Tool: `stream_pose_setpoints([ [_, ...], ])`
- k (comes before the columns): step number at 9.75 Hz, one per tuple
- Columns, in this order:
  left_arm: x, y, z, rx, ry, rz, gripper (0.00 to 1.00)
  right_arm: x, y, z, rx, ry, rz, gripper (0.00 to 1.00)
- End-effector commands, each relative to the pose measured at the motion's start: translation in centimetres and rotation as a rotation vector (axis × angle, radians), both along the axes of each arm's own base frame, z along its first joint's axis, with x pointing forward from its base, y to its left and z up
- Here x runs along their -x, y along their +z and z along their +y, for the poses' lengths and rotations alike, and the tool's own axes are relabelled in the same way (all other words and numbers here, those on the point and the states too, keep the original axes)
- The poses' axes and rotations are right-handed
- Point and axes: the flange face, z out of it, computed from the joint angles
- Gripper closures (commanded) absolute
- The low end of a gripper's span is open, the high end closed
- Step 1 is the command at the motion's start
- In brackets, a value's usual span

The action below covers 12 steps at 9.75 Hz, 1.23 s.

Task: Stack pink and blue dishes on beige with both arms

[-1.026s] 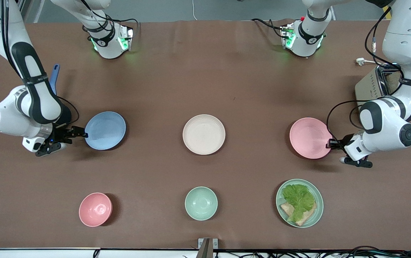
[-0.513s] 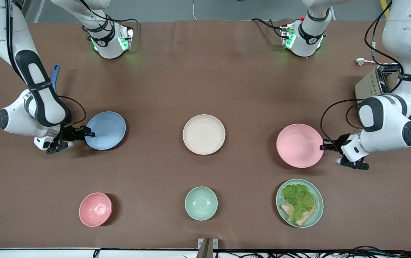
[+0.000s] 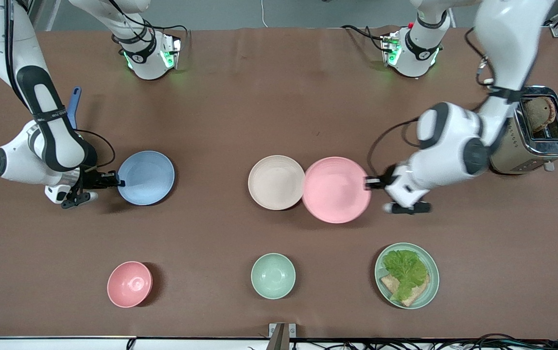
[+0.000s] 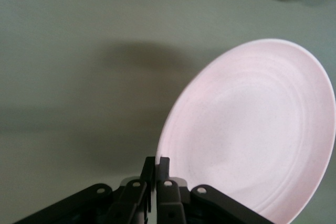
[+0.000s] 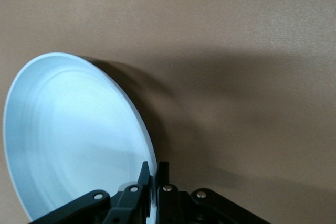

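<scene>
Your left gripper (image 3: 367, 183) has its fingers (image 4: 164, 165) clamped on the rim of the pink plate (image 3: 336, 189), which it holds raised above the worktop (image 3: 279, 107), its edge overlapping the rim of the beige plate (image 3: 276, 182) at the worktop's middle. Your right gripper (image 3: 116, 183) has its fingers (image 5: 161, 170) pinched on the rim of the blue plate (image 3: 146, 177), toward the right arm's end of the worktop.
</scene>
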Motion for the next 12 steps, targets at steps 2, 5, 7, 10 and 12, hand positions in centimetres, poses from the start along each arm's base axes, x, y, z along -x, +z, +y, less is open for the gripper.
stream_pose_setpoints([
  [2, 4.2, -5.2, -8.5, -0.041, 0.005, 0.007, 1.0, -3.8, 10.1, -2.4, -0.096, -0.066, 0.087, 0.99],
  [5, 6.9, -8.8, -12.6, -0.1, 0.0, 0.023, 1.0, -6.6, 16.6, -0.1, -0.053, -0.121, 0.172, 0.99],
  [7, 7.0, -10.3, -13.4, -0.104, 0.028, -0.004, 0.99, -7.1, 18.2, 4.8, -0.018, -0.163, 0.203, 0.99],
  [10, 6.1, -9.8, -12.7, -0.107, 0.038, -0.021, 0.01, -7.5, 19.3, 15.4, 0.006, -0.23, 0.238, 0.99],
  [12, 1.5, -1.1, -8.9, -0.098, 0.108, -0.117, 0.0, -7.0, 18.9, 22.4, 0.015, -0.291, 0.243, 0.99],
])
